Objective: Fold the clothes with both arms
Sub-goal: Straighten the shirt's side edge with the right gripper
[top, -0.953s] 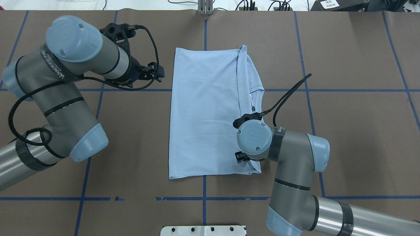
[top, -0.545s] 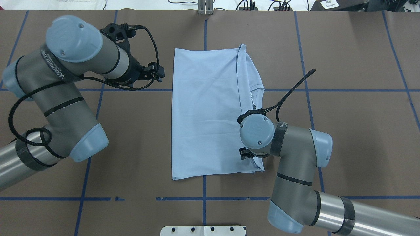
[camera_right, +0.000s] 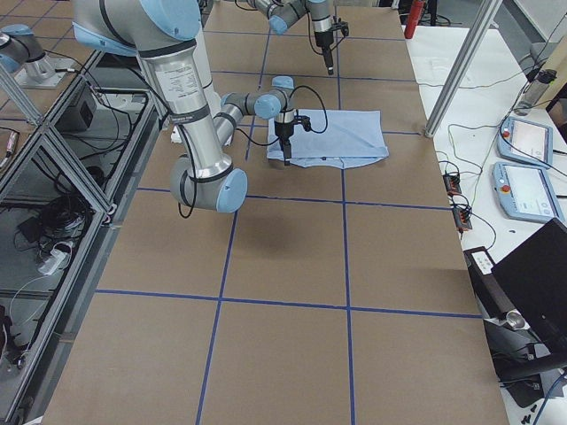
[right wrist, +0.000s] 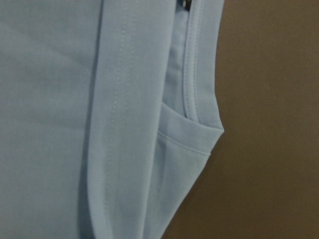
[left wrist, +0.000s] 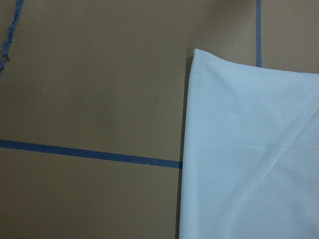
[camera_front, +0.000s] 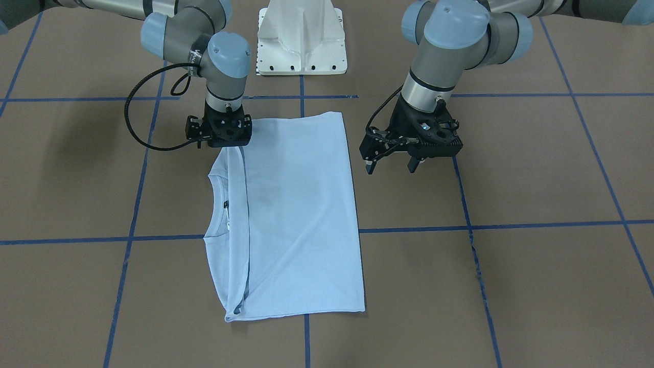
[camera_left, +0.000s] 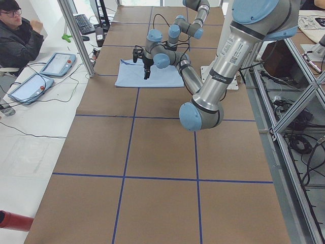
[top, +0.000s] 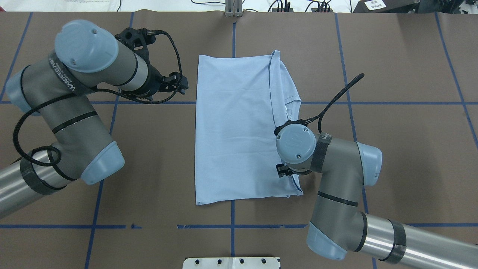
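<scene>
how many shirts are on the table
1: the shirt, folded flat at the table's middle. A second one under it could be hidden.

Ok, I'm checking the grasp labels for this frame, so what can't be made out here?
Chest print: none shows in any view; the fold may hide it.
Neck label: a dark speck in the front view, too small to read.
</scene>
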You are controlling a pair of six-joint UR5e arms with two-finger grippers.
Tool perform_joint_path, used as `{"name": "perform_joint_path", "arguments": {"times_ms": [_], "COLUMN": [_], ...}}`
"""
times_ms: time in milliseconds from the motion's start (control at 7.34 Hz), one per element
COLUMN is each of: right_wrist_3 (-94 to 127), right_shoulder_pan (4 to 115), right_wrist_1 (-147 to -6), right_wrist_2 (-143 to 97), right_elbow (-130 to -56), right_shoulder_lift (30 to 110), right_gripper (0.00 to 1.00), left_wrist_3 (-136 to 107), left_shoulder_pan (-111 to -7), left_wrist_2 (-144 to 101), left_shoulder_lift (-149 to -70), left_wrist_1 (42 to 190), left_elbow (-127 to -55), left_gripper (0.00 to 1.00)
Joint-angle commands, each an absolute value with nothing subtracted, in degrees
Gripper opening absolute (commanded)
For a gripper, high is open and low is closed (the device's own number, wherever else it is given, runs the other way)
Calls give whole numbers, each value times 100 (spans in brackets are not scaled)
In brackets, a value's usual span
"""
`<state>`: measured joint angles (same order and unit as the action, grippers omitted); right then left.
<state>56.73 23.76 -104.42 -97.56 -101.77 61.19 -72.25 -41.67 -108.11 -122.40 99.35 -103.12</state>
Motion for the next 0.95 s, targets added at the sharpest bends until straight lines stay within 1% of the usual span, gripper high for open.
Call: {"name": "perform_joint_path", "arguments": {"times_ms": [0, 408, 681, 817], "right_wrist_3": [5434, 5230, 5221, 5099], "right_shoulder_pan": [2548, 2733, 2873, 2944], "right_wrist_1": [-10450, -10424, -10441, -10441], "right_wrist_2": [-9747, -9651, -9711, -9721], "right_elbow": [-10178, -10195, -10222, -10222], "right_shoulder_lift": [6196, 6495, 6426, 6259], "right_gripper": [100, 100, 100, 100], "left_wrist_3": [-7225, -7225, -7225, -7225], "left_shoulder_pan": [-4157, -4157, -4157, -4157], "left_wrist_2": [-10811, -10811, -10819, -10819], "left_shoulder_lift": [-12252, -12243, -12226, -12226], "left_wrist_1": [9949, 10010, 10020, 10011], "left_elbow": [-10301, -10301, -10301, -10309], "left_gripper": [100, 100, 100, 100]}}
